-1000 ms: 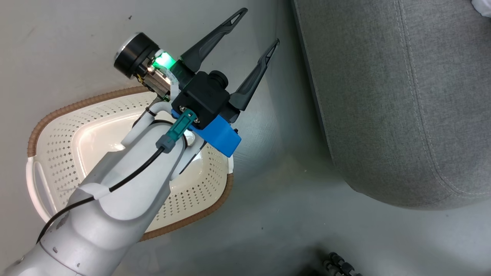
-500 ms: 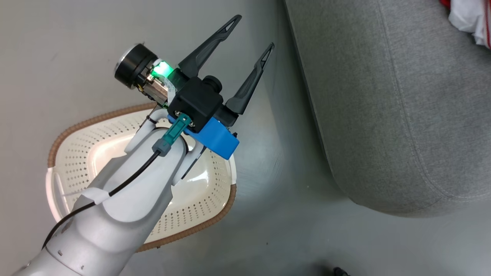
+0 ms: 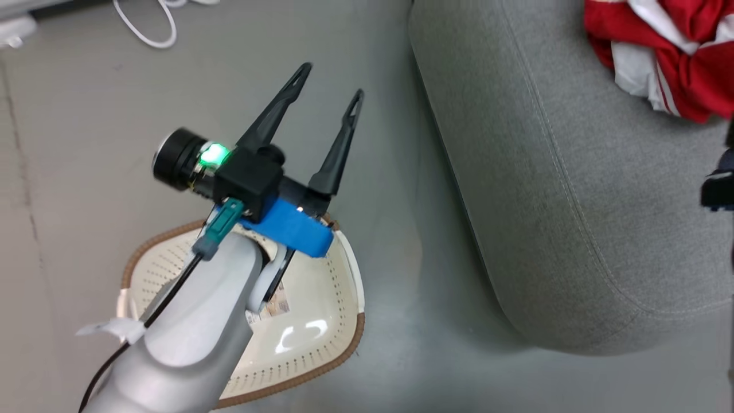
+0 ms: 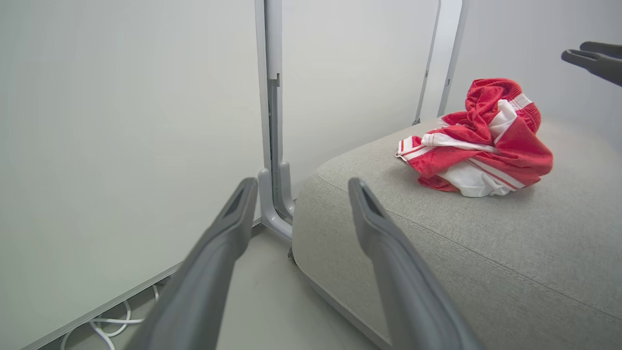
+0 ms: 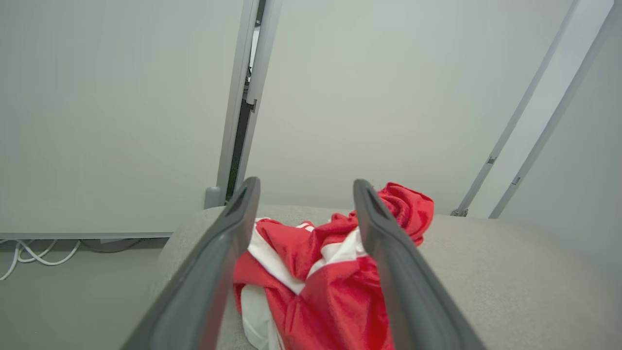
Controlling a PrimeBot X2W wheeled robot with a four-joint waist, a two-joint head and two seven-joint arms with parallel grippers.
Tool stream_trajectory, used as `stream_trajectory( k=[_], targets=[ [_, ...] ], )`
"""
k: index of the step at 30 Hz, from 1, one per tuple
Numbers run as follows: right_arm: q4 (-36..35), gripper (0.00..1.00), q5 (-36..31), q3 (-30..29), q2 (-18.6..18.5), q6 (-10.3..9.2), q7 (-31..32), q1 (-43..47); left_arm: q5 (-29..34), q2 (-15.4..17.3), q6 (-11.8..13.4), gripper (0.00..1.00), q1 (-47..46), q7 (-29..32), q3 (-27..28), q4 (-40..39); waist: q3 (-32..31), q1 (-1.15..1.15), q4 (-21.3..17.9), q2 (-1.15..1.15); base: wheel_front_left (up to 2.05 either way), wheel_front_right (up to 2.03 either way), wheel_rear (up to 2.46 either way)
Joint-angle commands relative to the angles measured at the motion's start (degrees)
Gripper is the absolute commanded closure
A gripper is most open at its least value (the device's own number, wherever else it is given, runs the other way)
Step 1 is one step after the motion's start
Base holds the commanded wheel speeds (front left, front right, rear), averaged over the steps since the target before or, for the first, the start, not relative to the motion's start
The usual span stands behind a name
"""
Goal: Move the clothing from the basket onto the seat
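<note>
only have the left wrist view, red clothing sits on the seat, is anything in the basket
Observer: In the head view the basket shows no clothing where its inside is visible; the left forearm hides part of it.
Operator: where's the right pincer
Observer: The right wrist view looks along the right pincer, jaws open, with the clothing heaped on the seat framed between its fingers.
Operator: and my left pincer versus the basket
Observer: From the head, the left pincer is open over the grey floor, past the basket's far rim.
</note>
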Motion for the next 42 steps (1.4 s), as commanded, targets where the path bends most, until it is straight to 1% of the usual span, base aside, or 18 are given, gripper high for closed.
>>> stream_trajectory(
  k=[1, 7, 11, 14, 24, 30, 39, 42],
  targets=[
    [-1.1, 0.0, 0.2, 1.1, 0.6, 0.01, 0.0, 1.9, -0.5, -0.1, 0.6, 0.0, 2.2, -0.2, 1.5, -0.7, -3.2, 0.0, 1.5, 0.0, 0.0, 0.0, 0.0],
    [-4.2, 0.0, 1.8, 5.0, 3.1, 0.01, 0.0, 6.1, -0.4, -0.6, 1.5, 0.0, 8.1, -0.2, 7.5, -2.7, -7.9, 0.0, 4.1, 0.0, 0.0, 0.0, 0.0],
    [-5.7, 0.0, 2.1, 7.3, 4.3, 0.01, 0.0, 9.2, 0.7, -1.1, 1.4, 0.0, 11.3, -0.3, 11.0, -3.5, -10.8, 0.0, 6.3, 0.0, 0.0, 0.0, 0.0],
    [-6.4, 0.0, 1.2, 8.8, 5.0, 0.01, 0.0, 11.3, 1.4, -1.7, 1.3, 0.0, 13.9, -0.3, 13.7, -3.9, -12.8, 0.0, 7.8, 0.0, 0.0, 0.0, 0.0],
    [-7.9, 0.0, 1.7, 12.0, 6.8, 0.01, 0.0, 16.5, 4.4, -3.8, -0.5, 0.0, 21.0, -0.3, 20.8, -5.2, -17.3, 0.0, 12.3, 0.0, 0.0, 0.0, 0.0],
    [-8.4, 0.0, 2.1, 12.5, 8.1, 0.01, 0.0, 19.8, 6.0, -5.3, -1.4, 0.0, 24.8, -0.2, 24.5, -6.1, -19.6, 0.0, 14.4, 0.0, 0.0, 0.0, 0.0],
    [-7.9, 0.0, 2.4, 12.7, 9.4, 0.01, 0.0, 24.0, 7.2, -6.6, -2.9, 0.0, 29.8, -0.2, 29.5, -6.6, -22.6, 0.0, 15.7, 0.0, 0.0, 0.0, 0.0],
    [-7.6, 0.0, 2.5, 12.5, 9.6, 0.01, 0.0, 24.9, 7.6, -6.8, -3.2, 0.0, 30.8, -0.2, 30.2, -6.5, -23.3, 0.0, 15.9, 0.0, 0.0, 0.0, 0.0]
  ],
)
